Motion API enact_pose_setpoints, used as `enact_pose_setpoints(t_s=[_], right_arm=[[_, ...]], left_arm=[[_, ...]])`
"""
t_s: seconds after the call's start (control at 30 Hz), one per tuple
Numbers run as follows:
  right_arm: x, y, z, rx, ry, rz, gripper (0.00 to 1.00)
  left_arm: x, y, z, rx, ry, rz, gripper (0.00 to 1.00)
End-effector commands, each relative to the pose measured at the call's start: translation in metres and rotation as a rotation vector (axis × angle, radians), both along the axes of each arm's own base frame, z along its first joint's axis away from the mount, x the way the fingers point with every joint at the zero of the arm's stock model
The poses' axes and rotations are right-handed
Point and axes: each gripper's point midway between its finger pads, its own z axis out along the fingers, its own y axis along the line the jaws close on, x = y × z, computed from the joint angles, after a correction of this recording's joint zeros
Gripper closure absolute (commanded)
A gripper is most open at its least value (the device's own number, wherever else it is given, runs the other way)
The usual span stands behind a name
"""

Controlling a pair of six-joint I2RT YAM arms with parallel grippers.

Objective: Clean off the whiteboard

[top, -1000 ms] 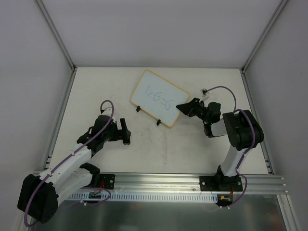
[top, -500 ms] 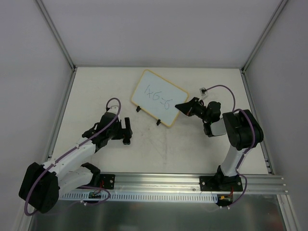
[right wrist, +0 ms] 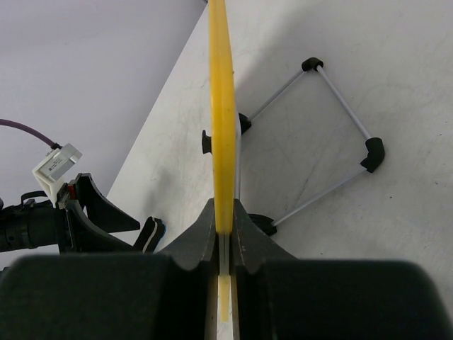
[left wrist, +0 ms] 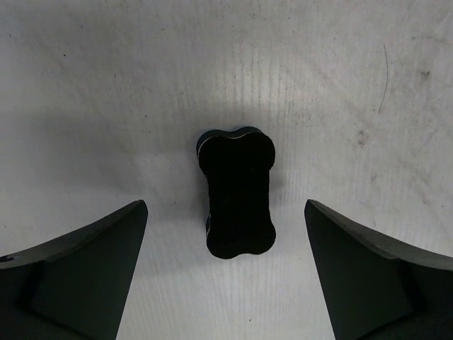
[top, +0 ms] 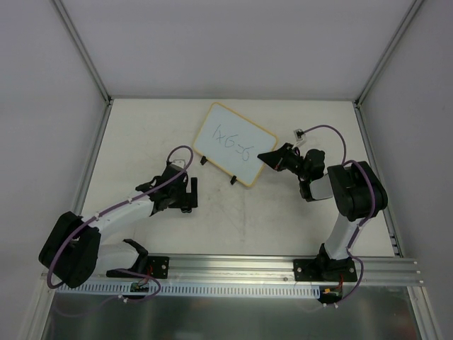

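Observation:
The whiteboard (top: 233,144) stands tilted on its wire stand at the back middle, with handwritten marks on it. My right gripper (top: 272,157) is shut on its right edge. In the right wrist view the yellow frame (right wrist: 221,106) runs edge-on between the fingers (right wrist: 202,237). A small black eraser block (left wrist: 237,193) lies flat on the table. My left gripper (left wrist: 225,207) is open just above it, a finger on each side and apart from it. In the top view the left gripper (top: 188,193) is to the near left of the board.
The board's wire stand (right wrist: 340,106) with black feet rests on the table behind the board. Metal frame posts and white walls close in the table on the left, right and back. A rail (top: 233,268) runs along the near edge.
My left arm has reached to the right and its gripper has shifted a little right, over the eraser. The right arm and the whiteboard have not moved.

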Motion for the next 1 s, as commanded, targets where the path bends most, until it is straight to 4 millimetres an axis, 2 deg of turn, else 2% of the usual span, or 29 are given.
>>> enact_pose_setpoints(t_s=[0.0,0.03,0.23,0.33,0.47,0.57,0.6,0.63,0.87,0.93,0.97], right_arm=[[0.015,-0.004,0.045,0.021,-0.251,-0.028,1.0],[0.015,-0.004,0.045,0.021,-0.251,-0.028,1.0],[0.016,-0.007,0.045,0.021,-0.25,-0.034,1.0],[0.016,-0.008,0.044,0.02,-0.249,-0.037,1.0],[0.016,-0.008,0.044,0.023,-0.246,-0.034,1.0],[0.016,-0.007,0.044,0.024,-0.243,-0.032,1.0],[0.016,-0.007,0.043,0.025,-0.242,-0.032,1.0],[0.016,-0.007,0.043,0.024,-0.243,-0.032,1.0],[0.017,-0.008,0.043,0.025,-0.241,-0.035,1.0],[0.017,-0.008,0.043,0.025,-0.24,-0.035,1.0],[0.017,-0.008,0.043,0.025,-0.24,-0.035,1.0]], left_arm=[[0.01,0.001,0.009,0.026,-0.018,0.041,0.06],[0.009,0.0,0.006,0.034,-0.003,0.036,0.13],[0.011,-0.004,0.001,0.049,0.042,0.017,0.26],[0.009,-0.005,-0.001,0.046,0.053,0.005,0.38],[0.008,-0.007,-0.004,0.048,0.068,-0.003,0.39],[0.008,-0.007,-0.004,0.052,0.071,0.0,0.46],[0.008,-0.006,-0.005,0.055,0.073,-0.001,0.54],[0.008,-0.007,-0.004,0.053,0.073,-0.004,0.58],[0.008,-0.008,-0.006,0.057,0.086,-0.011,0.67],[0.008,-0.008,-0.006,0.057,0.086,-0.011,0.73],[0.008,-0.008,-0.006,0.058,0.087,-0.013,0.8]])
